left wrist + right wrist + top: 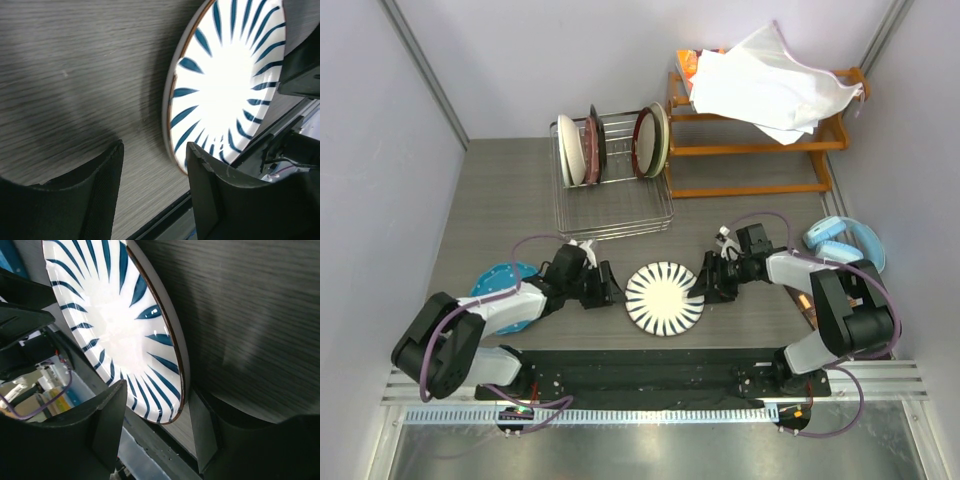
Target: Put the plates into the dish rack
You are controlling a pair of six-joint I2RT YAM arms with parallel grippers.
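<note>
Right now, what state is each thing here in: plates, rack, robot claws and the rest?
Striped plate: flat on the table, between the two grippers.
Blue plate: flat, partly under the left arm.
Dish rack: holds several plates standing on edge.
Left gripper: open, at the striped plate's rim.
Right gripper: open, that rim between its fingers.
White cloth: draped over the wooden shelf.
Headphones: lying on the table.

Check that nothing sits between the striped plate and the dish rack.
Nothing visible blocks it: only bare table lies between the striped plate and the dish rack, whose middle slots stand free.
</note>
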